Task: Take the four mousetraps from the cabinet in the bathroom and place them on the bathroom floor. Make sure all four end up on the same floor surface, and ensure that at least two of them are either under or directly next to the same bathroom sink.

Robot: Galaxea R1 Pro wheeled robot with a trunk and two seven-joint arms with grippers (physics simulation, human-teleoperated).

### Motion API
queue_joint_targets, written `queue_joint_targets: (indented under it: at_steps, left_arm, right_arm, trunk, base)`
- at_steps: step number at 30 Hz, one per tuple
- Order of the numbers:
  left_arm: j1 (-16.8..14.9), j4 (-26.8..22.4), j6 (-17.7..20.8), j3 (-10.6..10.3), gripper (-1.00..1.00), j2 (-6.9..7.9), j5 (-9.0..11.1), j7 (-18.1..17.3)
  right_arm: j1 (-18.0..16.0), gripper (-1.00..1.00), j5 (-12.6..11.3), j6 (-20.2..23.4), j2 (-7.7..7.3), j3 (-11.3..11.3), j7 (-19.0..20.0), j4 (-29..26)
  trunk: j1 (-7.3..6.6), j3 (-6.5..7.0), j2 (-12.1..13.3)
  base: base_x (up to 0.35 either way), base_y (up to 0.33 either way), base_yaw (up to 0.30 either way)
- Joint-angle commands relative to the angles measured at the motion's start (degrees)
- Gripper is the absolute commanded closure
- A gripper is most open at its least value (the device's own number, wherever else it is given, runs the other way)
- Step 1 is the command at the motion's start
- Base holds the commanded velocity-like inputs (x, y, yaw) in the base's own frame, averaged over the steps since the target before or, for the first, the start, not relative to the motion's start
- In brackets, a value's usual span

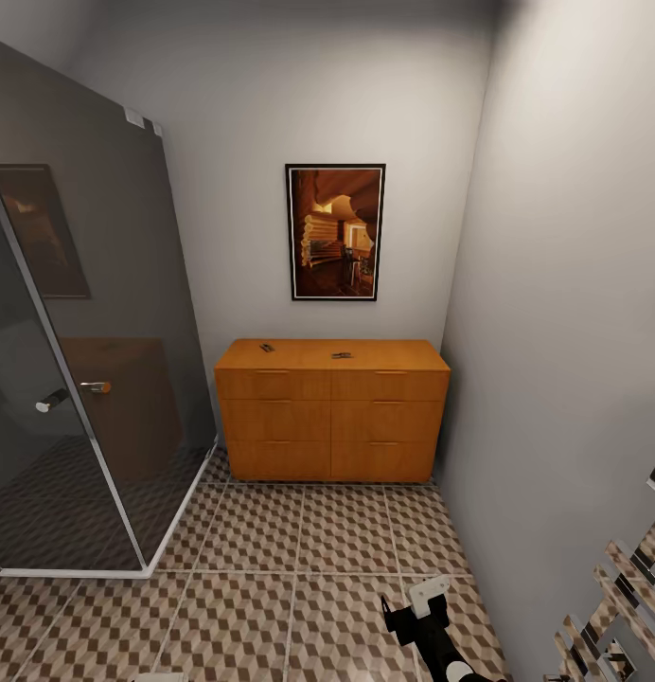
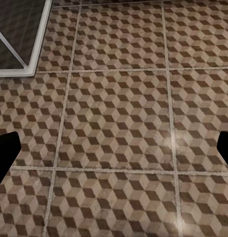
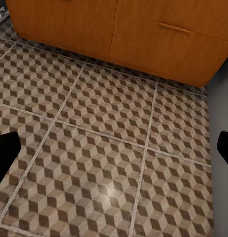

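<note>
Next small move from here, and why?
Probably roll the base toward the cabinet. Two mousetraps lie on its top, several floor tiles ahead, likely out of reach. The right gripper hangs low, and both grippers are open and empty.

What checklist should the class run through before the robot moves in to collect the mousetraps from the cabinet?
1. Cabinet ahead in head view: ok.
2. Mousetraps on its top: two small dark items show; all four: cannot tell.
3. Tiled floor between robot and cabinet free of obstacles: ok.
4. Left hand open and empty: ok.
5. Right hand open and empty: ok.
6. Cabinet top within reach: not ok, still across the floor.
</note>
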Motion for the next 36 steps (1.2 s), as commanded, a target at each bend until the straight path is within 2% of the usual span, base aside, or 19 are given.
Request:
queue_joint_targets:
  at_steps: [1,36]
  left_arm:
    - [-0.06,0.21,-0.30,-0.49,-1.00,-0.03,0.47,-0.11]
    - [-0.06,0.21,-0.30,-0.49,-1.00,-0.03,0.47,-0.11]
  right_arm:
    - [-0.03,-1.00,0.60,-0.07,0.01,0.15,-0.56,0.07]
    - [-0.03,-1.00,0.59,-0.07,0.01,0.15,-0.56,0.07]
  trunk:
    - [0.02,-0.02,-0.05]
    - [0.02,-0.02,-0.05]
  base:
    - [0.000,0.000,0.000]
    - [0.000,0.000,0.000]
